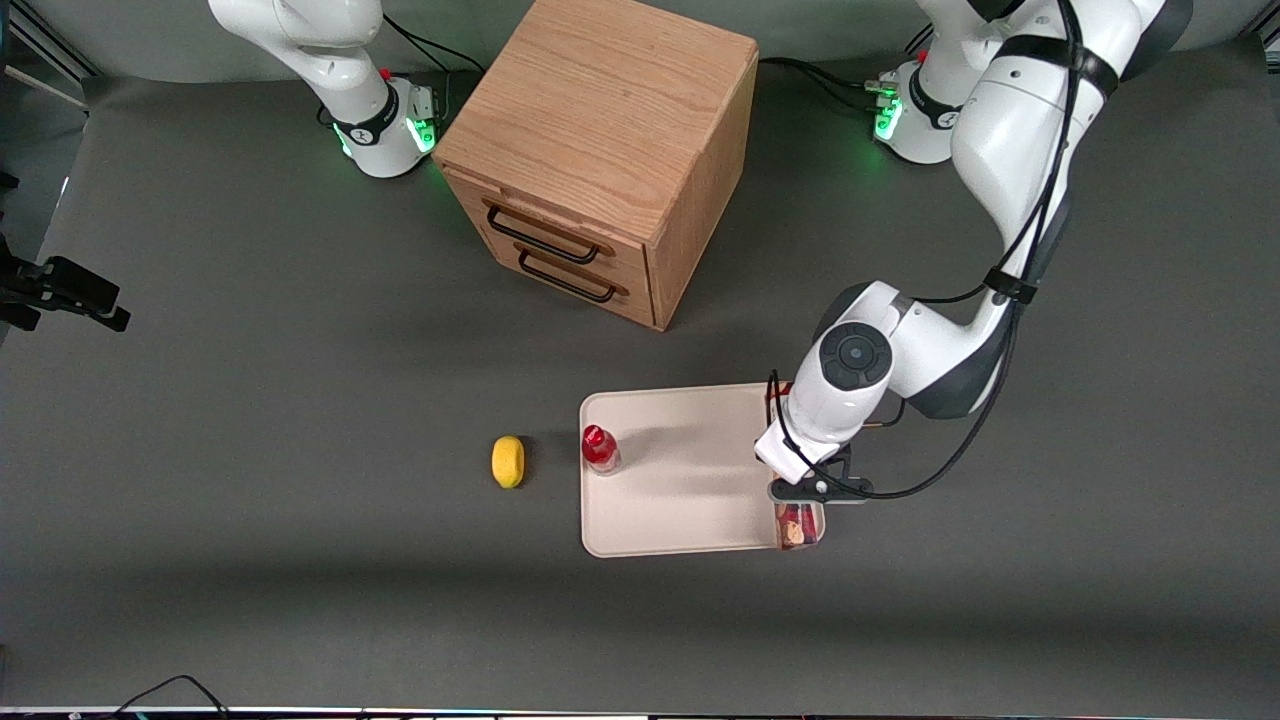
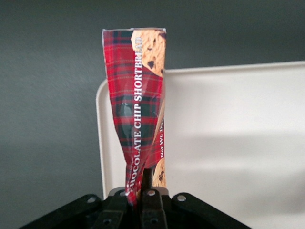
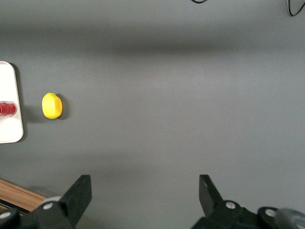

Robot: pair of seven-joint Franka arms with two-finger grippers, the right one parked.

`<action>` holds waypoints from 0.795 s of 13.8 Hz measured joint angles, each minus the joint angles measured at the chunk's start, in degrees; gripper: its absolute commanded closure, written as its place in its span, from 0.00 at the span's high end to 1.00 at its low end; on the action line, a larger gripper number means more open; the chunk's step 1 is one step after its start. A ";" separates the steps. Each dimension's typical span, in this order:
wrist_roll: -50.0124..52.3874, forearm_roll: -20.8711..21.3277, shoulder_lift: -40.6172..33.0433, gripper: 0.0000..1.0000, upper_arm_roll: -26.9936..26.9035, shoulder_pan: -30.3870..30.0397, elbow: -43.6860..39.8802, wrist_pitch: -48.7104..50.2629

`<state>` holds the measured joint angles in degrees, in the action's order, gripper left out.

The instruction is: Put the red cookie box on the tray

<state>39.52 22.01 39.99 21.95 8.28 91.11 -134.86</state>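
Clamping the red cookie box (image 2: pixel 138 105) near the middle, the left gripper (image 2: pixel 143 193) hangs over the tray (image 1: pixel 680 500) edge toward the working arm's end.

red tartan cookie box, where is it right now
The long red tartan cookie box is pinched in the left gripper over the beige tray's edge nearest the working arm, away from the red-capped bottle.

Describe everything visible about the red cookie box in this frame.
The long, narrow red tartan cookie box is printed with chocolate-chip cookies and white "Chocolate Chip Shortbread" lettering. Its glossy wrap looks crumpled where the left arm's gripper is shut near the middle. It lies over the working arm's edge of the pale beige rectangular tray.
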 measured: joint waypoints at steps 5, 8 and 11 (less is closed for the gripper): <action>1.79 0.24 -0.02 0.51 -1.27 -0.26 4.62 -5.10; 1.90 0.30 -0.19 1.00 -1.89 -0.50 4.92 -5.64; 2.29 0.27 -1.47 1.00 -1.93 -0.64 4.62 -6.22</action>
<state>41.81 22.28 38.52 20.02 7.64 95.73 -141.08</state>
